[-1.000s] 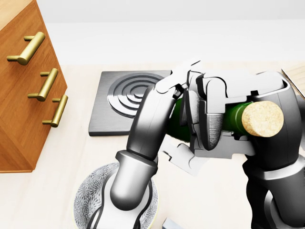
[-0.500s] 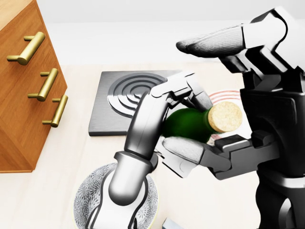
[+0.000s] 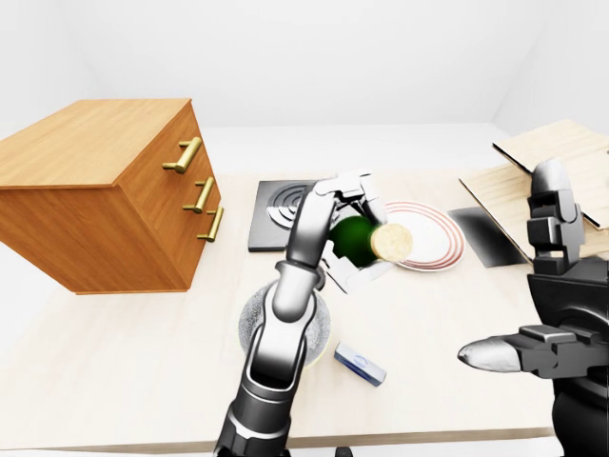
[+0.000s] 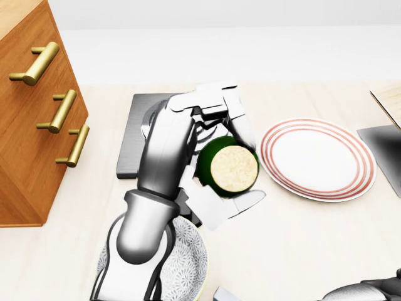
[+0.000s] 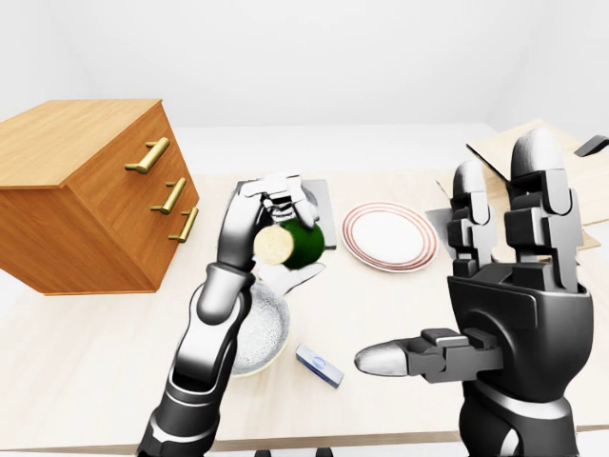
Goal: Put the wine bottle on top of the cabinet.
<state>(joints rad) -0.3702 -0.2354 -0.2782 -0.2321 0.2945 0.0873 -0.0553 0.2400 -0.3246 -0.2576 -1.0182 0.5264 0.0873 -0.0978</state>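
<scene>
Centre of the head view: the left hand (image 4: 219, 157) grips the green wine bottle (image 4: 227, 168), held above the worktop (image 4: 301, 238) with its cork end toward the camera. The grip seems to cover only the bottle's body, though the fingers hide much of it. The right hand (image 5: 476, 314) stands open at lower right. The cabinet (image 3: 105, 190) sits upper left. Swinging left, the bottle could slip or strike the cabinet's edge.

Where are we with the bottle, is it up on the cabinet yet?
Not yet. Grasp done: the left hand is closed round the wine bottle, cork toward the camera, above the table. The right hand is open, apart. Left: carry it over and set it on the cabinet top.
</scene>
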